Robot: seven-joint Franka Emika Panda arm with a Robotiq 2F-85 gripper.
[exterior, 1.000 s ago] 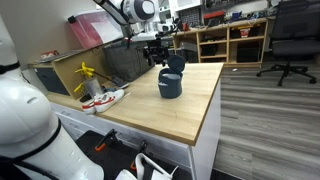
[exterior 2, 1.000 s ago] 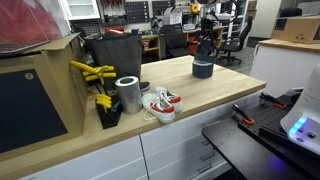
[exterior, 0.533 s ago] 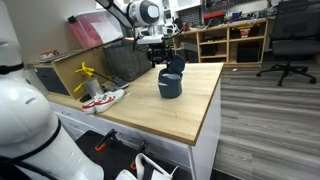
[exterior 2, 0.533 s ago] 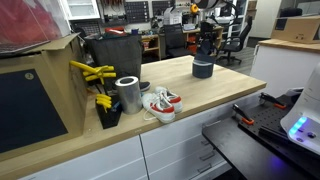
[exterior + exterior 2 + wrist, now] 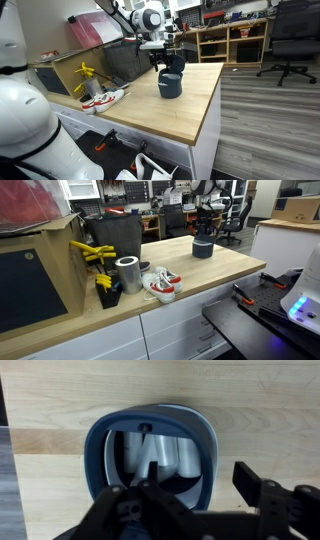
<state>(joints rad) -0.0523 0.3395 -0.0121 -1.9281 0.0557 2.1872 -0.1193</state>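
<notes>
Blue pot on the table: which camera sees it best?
The wrist view: it looks straight down into the blue pot, showing its rim and inside. Both exterior views show mostly its outside, small and far off.

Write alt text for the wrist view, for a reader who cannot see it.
Seen from above, a blue-grey cup with a pale inside stands on a wooden table. The black gripper fills the bottom edge, jaws apart, one finger over the cup's rim, the other outside it.

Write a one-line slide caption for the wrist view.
Looking straight down: gripper, jaws apart, over the rim of a blue-grey container standing on the wooden tabletop.
</notes>
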